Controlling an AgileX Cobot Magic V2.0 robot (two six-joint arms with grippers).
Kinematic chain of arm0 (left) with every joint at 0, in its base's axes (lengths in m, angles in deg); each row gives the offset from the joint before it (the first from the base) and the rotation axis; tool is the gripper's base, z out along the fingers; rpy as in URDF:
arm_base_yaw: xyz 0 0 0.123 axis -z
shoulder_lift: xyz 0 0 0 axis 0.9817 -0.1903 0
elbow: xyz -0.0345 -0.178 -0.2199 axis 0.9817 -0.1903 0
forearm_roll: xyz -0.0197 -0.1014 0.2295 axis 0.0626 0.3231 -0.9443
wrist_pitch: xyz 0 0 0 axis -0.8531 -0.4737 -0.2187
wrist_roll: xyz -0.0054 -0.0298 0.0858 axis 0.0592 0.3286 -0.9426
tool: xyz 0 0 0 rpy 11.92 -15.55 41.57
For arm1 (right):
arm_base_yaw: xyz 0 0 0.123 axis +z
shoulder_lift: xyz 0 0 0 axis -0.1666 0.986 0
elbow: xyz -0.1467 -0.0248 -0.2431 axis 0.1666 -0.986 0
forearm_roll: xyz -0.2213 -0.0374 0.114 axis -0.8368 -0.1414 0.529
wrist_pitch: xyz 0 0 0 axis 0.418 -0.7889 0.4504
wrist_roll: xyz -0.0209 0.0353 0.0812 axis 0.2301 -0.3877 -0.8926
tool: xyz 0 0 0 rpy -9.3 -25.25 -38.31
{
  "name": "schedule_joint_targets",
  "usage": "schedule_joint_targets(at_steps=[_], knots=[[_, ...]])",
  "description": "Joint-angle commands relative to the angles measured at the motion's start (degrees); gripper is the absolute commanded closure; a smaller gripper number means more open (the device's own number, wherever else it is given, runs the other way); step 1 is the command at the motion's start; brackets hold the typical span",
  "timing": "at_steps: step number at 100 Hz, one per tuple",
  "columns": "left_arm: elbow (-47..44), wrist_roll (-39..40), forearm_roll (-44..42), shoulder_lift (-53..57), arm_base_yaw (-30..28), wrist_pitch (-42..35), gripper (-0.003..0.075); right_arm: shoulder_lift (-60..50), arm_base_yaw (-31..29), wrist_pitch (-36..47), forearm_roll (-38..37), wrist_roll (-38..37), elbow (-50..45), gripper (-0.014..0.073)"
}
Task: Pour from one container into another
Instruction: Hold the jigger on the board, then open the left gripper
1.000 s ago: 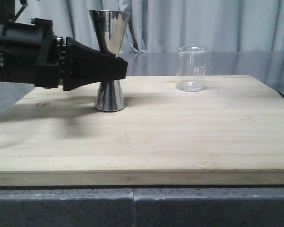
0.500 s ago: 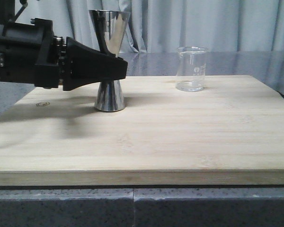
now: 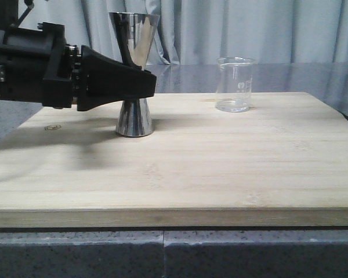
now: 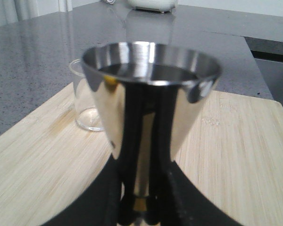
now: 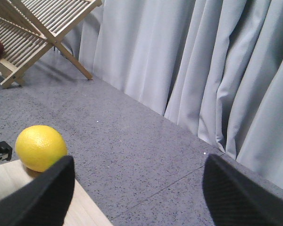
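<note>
Standing upright on the far right part of the wooden board (image 3: 232,156), the small glass beaker (image 3: 234,84) is sitting all by itself, and nothing is touching it. It is clear, with faint white marks on its side, and I cannot tell whether anything is inside it. Well apart from it, toward the left side of the board, the shiny steel jigger (image 3: 134,75) is standing upright too, with its wide foot on the wood. It is taller than the beaker. The left gripper (image 3: 149,83) is reaching in from the left side at the jigger's thin middle, with its black fingers (image 4: 132,155) sitting on both sides of the waist. In the left wrist view the jigger (image 4: 148,101) is filling most of the picture, its open cup is looking dark inside, and the beaker (image 4: 87,101) is peeking out just behind it. The fingers are looking closed on the jigger's waist. The right gripper (image 5: 137,188) is up away from the board, and its two black fingertips (image 5: 40,195) are staying far apart, holding nothing. Past it, a yellow lemon (image 5: 40,147) is lying at the edge of a board on the gray counter (image 5: 132,155), and a wooden rack (image 5: 37,33) is standing near the gray curtain (image 5: 203,70).
</note>
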Motion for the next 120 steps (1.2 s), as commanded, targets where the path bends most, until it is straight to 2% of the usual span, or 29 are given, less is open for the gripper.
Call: schedule_joint_targets(at_steps=[1,35,71,107,120], knots=[[1.03,0.04,2.23,2.54,0.39,-10.83,0.0701,-1.91,-0.49,2.2,2.75,-0.14,1.44,0.0081],[1.03,0.04,2.23,2.54,0.39,-11.32,0.0668,-1.91,-0.49,1.99,2.75,-0.14,1.44,0.0081],[1.03,0.04,2.23,2.54,0.39,-11.32,0.0582,-1.91,-0.49,1.96,2.75,-0.14,1.44,0.0081],[1.03,0.04,2.0,2.54,0.39,-11.97,0.0577,-1.91,-0.49,1.86,2.75,-0.14,1.44,0.0081],[1.03,0.04,1.77,2.54,0.39,-11.95,0.0544,-1.91,-0.49,1.86,2.75,-0.14,1.44,0.0081]])
